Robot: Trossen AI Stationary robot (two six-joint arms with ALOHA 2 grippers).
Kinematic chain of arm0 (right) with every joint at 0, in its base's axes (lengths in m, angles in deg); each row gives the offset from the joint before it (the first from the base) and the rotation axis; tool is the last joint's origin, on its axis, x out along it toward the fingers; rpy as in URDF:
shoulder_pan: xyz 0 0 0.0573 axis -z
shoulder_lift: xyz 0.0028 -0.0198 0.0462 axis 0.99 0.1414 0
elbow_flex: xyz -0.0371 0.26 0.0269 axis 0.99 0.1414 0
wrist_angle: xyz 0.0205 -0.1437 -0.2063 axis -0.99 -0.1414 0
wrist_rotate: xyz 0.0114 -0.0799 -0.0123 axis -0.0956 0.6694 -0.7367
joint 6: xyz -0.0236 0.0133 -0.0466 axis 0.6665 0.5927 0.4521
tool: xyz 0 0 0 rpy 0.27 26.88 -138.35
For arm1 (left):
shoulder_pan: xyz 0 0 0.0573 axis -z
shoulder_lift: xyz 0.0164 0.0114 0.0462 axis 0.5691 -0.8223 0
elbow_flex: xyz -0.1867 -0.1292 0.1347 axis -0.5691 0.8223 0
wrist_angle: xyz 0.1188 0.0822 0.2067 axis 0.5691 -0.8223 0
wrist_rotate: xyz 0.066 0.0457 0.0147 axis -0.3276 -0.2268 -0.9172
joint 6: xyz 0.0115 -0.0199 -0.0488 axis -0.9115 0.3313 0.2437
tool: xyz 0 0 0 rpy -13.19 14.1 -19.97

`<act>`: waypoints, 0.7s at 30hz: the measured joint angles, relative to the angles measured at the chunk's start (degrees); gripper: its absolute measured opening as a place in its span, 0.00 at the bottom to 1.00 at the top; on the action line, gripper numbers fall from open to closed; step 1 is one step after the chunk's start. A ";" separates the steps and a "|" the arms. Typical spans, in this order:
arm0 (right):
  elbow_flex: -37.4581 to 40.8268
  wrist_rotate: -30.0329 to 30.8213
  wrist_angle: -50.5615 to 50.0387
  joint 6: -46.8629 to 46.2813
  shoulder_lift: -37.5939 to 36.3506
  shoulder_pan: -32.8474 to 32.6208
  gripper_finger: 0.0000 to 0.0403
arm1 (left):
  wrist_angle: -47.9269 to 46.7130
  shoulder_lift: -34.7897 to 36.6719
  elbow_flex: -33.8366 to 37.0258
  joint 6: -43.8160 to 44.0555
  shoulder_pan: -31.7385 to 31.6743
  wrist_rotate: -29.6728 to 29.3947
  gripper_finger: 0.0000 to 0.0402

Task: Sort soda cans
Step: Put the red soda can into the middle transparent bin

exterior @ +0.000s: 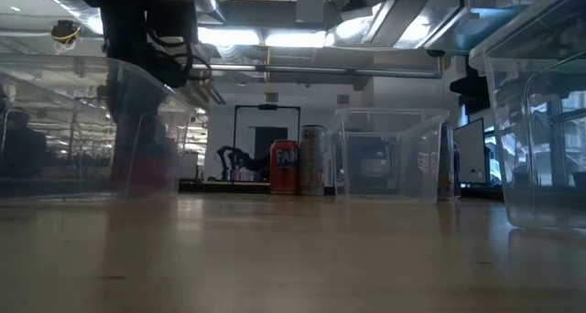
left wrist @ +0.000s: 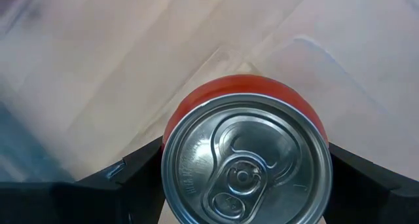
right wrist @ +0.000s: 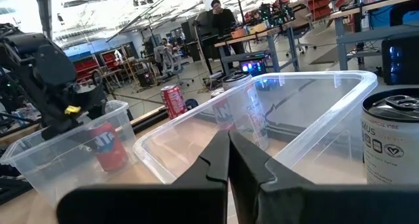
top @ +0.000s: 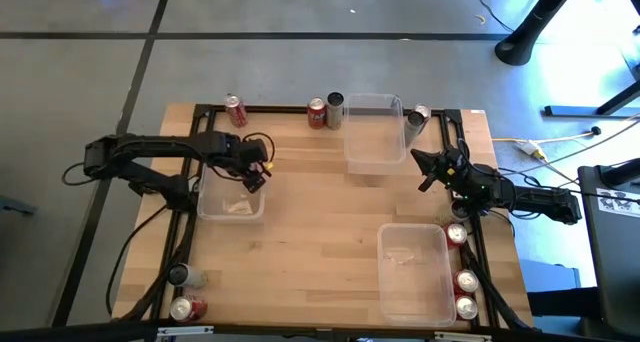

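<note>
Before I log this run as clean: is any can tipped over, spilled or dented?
Nothing stands out. The cans along the table edges look upright, such as the red can by the far bin. The left gripper holds a red can upright over the left bin. No spill shows on the wood.

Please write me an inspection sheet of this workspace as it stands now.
Surface: wooden table, dark frame round it.
Job's things: red can held over the left bin; red can and grey can upright beside the far bin; other cans along the far edge and at both near corners.
Clutter: third clear bin, near right.
Grippers: left gripper shut on the red can, fingers at its sides; right gripper shut, empty, near the far bin.
Cables: white cables on the floor, right of the table.
Surroundings: workshop benches and a person beyond the table.
</note>
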 joint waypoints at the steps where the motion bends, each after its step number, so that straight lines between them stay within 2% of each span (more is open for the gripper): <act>1: 0.00 0.00 0.00 0.00 -0.01 -0.02 0.01 | 0.03 -0.03 0.16 -0.13 0.02 -0.01 0.74; 10: 0.00 0.00 0.00 -0.08 -0.01 0.00 0.01 | -0.09 0.03 0.27 -0.29 0.02 -0.01 0.76; 21: 0.00 0.00 0.00 -0.22 0.00 -0.01 0.01 | -1.36 -0.03 0.34 -1.00 -0.07 1.00 0.92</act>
